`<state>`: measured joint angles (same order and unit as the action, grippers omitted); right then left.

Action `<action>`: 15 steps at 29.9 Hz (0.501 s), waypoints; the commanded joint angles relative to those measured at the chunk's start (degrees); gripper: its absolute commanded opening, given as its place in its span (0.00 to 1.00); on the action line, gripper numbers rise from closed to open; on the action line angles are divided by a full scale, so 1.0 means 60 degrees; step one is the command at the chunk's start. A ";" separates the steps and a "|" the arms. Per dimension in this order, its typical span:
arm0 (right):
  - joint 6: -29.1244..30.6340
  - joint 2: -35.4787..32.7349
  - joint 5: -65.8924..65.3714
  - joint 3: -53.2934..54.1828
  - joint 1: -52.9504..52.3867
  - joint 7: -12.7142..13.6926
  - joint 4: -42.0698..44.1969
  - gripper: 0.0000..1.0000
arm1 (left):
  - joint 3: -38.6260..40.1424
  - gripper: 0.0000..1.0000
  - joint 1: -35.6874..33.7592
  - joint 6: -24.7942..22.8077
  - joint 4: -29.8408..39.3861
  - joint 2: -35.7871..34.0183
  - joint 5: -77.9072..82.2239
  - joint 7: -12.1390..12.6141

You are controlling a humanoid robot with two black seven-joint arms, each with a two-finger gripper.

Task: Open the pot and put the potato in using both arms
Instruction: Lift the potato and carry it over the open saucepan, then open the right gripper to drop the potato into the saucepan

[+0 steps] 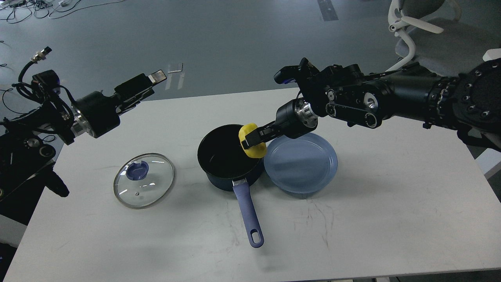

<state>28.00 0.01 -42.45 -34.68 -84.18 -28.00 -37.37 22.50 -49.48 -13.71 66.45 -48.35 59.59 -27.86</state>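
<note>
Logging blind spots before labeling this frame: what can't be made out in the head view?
- Right gripper fingers: dark, partly wrapped around the potato; the far finger is hidden.
- Pot near inside wall: hidden by its own rim.
- Left gripper: seen nearly end-on, so its opening is unclear.
- Both arm bases: cut off by the frame edges.

Glossy glass lid (144,180) (metal-rimmed)
</note>
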 commanded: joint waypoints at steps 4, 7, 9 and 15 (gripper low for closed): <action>0.0000 -0.0001 0.0000 0.0009 0.0025 0.0000 0.0061 0.82 | 0.0001 0.98 0.0000 0.0000 -0.0001 -0.0027 0.0000 0.0000; 0.0000 -0.0001 0.0000 0.0024 0.0025 0.0000 0.0090 0.91 | 0.0001 0.98 0.0000 0.0000 -0.0001 -0.0042 0.0000 0.0000; 0.0000 -0.0001 0.0000 0.0038 0.0025 0.0000 0.0090 0.93 | 0.0001 0.98 0.0000 0.0000 -0.0001 -0.0042 0.0000 0.0000; 0.0000 -0.0001 0.0000 0.0038 0.0040 0.0000 0.0149 0.94 | 0.0001 0.98 0.0000 0.0000 -0.0001 -0.0042 0.0000 0.0000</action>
<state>28.00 0.00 -42.45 -34.46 -83.94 -28.00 -36.77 22.50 -49.48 -13.71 66.45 -48.60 59.59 -27.86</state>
